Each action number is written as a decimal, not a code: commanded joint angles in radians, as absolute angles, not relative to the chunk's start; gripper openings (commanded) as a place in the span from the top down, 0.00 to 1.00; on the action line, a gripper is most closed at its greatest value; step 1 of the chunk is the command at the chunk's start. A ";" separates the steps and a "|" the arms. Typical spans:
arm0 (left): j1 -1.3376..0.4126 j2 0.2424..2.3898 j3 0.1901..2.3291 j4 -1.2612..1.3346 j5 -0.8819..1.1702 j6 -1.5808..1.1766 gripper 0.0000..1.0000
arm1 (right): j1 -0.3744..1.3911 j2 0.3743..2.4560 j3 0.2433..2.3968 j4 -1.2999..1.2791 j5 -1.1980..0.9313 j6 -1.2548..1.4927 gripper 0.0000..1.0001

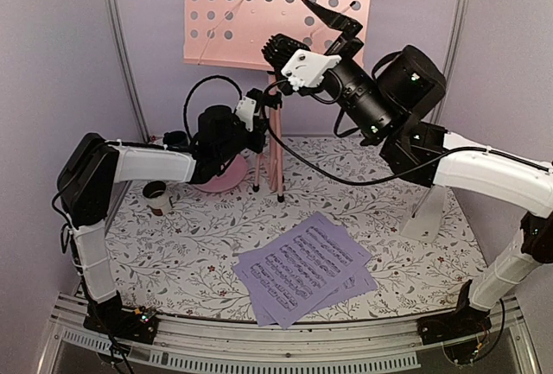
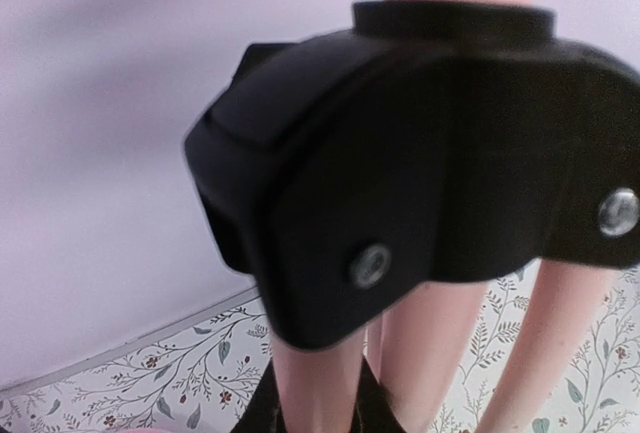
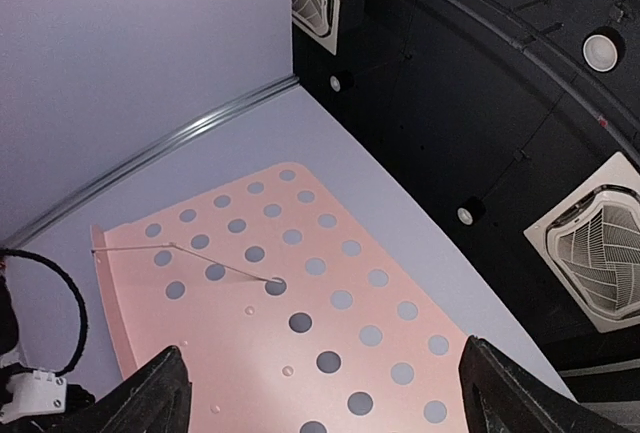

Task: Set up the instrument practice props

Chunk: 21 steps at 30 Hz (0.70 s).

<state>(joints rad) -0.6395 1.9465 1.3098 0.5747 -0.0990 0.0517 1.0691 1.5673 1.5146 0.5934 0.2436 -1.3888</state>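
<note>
At the far left of the flower-patterned counter (image 1: 194, 257) a small dark cup (image 1: 156, 197) stands alone near the left wall. Just right of it the left arm reaches in low toward the far middle, and its left pincer (image 1: 257, 120) sits at the tripod of the pink music stand (image 1: 259, 7). In the left wrist view the black joint (image 2: 420, 153) of the stand fills most of the picture. The pink legs run down from that joint, and dark pincer parts flank one of them at the bottom edge, so the pincer looks closed around that leg just below the joint. A round pink plate (image 1: 226, 177) lies on the counter under this arm, beside the feet of the stand. The stand is upright at the far middle, its perforated desk high against the back wall. Nearer the front, around the middle of the counter, the lavender-white sheet music pages (image 1: 302, 275) lie flat in a loose, overlapping stack, well apart from the stand. The right arm is raised high, and its right pincer (image 1: 285, 22) is in front of the desk's right part with its jaws spread wide and nothing between them. The right wrist view shows both fingertips (image 3: 150, 398) far apart, with the desk (image 3: 270, 338) beyond. At the far right the white metronome (image 1: 425, 214) stands on the counter, partly hidden behind the right arm.
</note>
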 commanded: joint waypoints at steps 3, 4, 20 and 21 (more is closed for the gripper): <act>-0.640 1.957 1.331 0.607 -0.111 0.048 1.00 | 1.128 1.452 1.346 0.563 0.210 -1.022 0.05; -0.640 1.956 1.331 0.604 -0.111 0.049 1.00 | 1.129 1.438 1.309 0.552 0.199 -0.923 0.06; -0.639 1.946 1.332 0.601 -0.123 0.028 1.00 | 0.873 1.603 1.059 0.492 0.090 -0.037 0.24; -0.640 1.943 1.330 0.599 -0.125 0.028 1.00 | 0.846 1.626 1.072 0.490 0.057 -0.013 0.26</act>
